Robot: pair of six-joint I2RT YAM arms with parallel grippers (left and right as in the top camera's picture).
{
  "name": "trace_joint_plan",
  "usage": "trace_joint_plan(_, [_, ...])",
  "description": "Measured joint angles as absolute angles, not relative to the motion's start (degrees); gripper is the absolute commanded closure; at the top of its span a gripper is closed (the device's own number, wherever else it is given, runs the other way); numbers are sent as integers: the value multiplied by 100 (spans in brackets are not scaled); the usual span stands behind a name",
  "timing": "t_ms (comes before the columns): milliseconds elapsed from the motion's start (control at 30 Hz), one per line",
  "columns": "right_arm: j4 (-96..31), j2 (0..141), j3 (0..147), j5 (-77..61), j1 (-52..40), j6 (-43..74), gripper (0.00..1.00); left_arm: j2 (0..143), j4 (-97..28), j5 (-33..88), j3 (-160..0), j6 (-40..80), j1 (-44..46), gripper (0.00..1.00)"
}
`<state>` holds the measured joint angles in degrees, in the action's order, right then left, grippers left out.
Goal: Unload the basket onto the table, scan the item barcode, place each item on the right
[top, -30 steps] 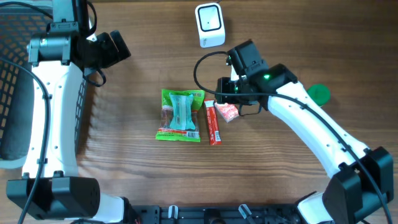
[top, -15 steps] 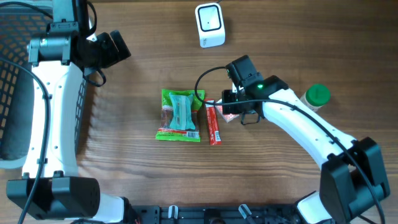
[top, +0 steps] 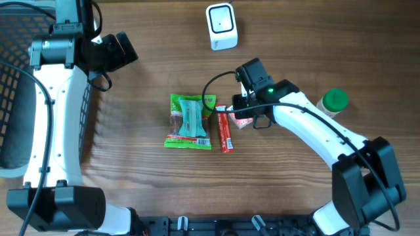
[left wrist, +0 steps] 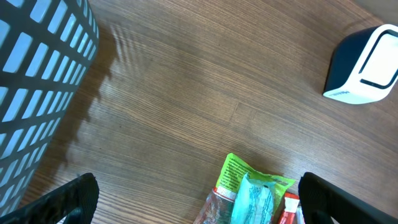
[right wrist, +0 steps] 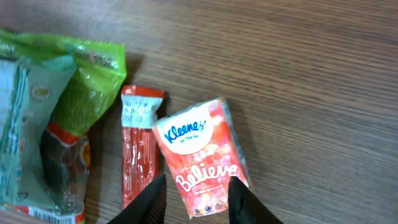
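Note:
A red Kleenex tissue pack (top: 240,118) (right wrist: 199,149) lies flat on the wooden table, just right of a red stick sachet (top: 225,134) (right wrist: 138,155). My right gripper (top: 244,113) (right wrist: 197,180) is low over the pack with its fingers narrowly astride the pack's near end. The right finger (right wrist: 242,202) is still above the pack's edge and a thin gap shows at the left one. The white barcode scanner (top: 221,26) (left wrist: 364,65) stands at the back. My left gripper (top: 121,49) (left wrist: 199,193) hangs wide open and empty, high over the table's left side.
A green snack bag (top: 190,121) (right wrist: 50,124) (left wrist: 249,196) lies left of the sachet. A green-capped bottle (top: 335,101) stands to the right of my right arm. A dark mesh basket (top: 13,78) (left wrist: 37,74) fills the left edge.
My right gripper has come down over the tissue pack and its fingers have narrowed above it. The left arm has not moved.

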<state>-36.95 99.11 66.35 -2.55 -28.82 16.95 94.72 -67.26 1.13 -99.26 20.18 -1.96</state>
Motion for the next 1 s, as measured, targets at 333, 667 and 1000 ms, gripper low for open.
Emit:
trace_joint_plan(333, [-3553,10121,6632,-336,-3111,1319,68,9472,-6726,113,-9926,2018,-196,0])
trace_joint_plan(667, [-3245,10123,6464,161,-3583,1251,82,9472,-6726,113,-9926,2018,-196,0])
trace_joint_plan(1000, [-3275,10208,6143,727,-3496,1522,82,9472,-6726,113,-9926,2016,-196,0])
